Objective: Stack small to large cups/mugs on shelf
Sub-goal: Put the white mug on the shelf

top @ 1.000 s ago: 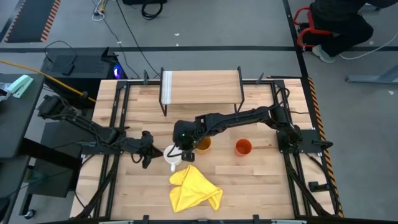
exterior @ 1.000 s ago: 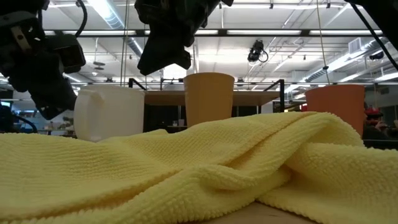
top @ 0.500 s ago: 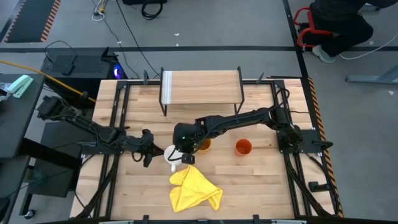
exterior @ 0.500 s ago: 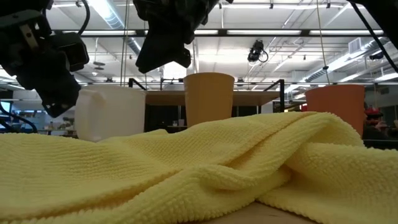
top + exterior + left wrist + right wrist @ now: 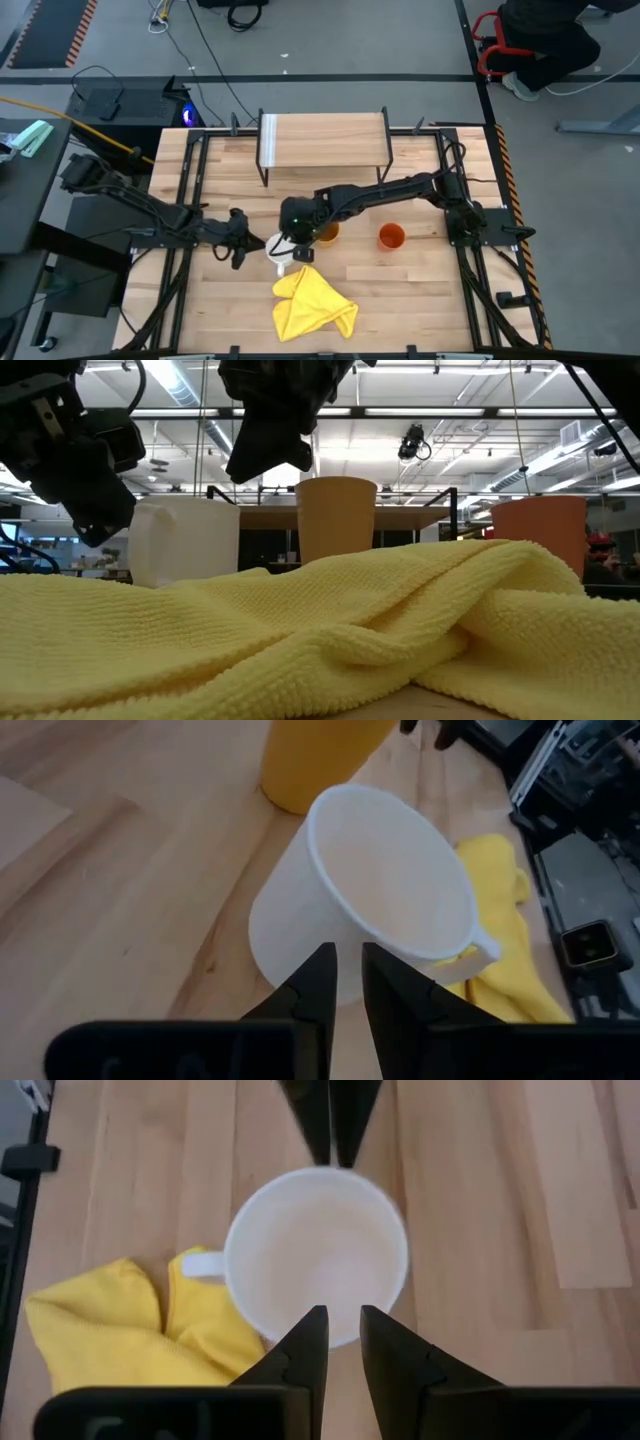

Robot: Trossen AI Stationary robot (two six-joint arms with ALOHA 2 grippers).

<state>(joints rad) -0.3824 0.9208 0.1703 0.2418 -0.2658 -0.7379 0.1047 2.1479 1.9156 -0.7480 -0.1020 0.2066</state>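
The white mug [image 5: 278, 248] stands upright on the tabletop, its handle [image 5: 205, 1265] over the edge of the yellow cloth. The yellow-orange cup [image 5: 327, 231] stands just to its right, and the red-orange cup [image 5: 391, 236] farther right. The shelf [image 5: 323, 140] stands empty at the far side. My left gripper [image 5: 349, 960] is slightly open, slanting down at the mug's left side. My right gripper [image 5: 340, 1320] is slightly open and hovers above the mug's mouth, pointing down, clear of it in the low view [image 5: 265, 455]. My left gripper pushes the mug's outer wall [image 5: 300, 935], low on the side facing the table's left, with its fingertips. The fingers come slanting down from the table's left. The mug stands upright with its base on the table.
The yellow cloth [image 5: 312, 303] lies crumpled just nearer than the mug and fills the foreground of the low view [image 5: 320, 630]. Black frame rails [image 5: 190, 200] run along the table's left and right sides. A person [image 5: 545, 40] is beyond the far right corner.
My left gripper has moved toward the table's right, up against the mug. The mug has slid a little to the right along the table, still upright.
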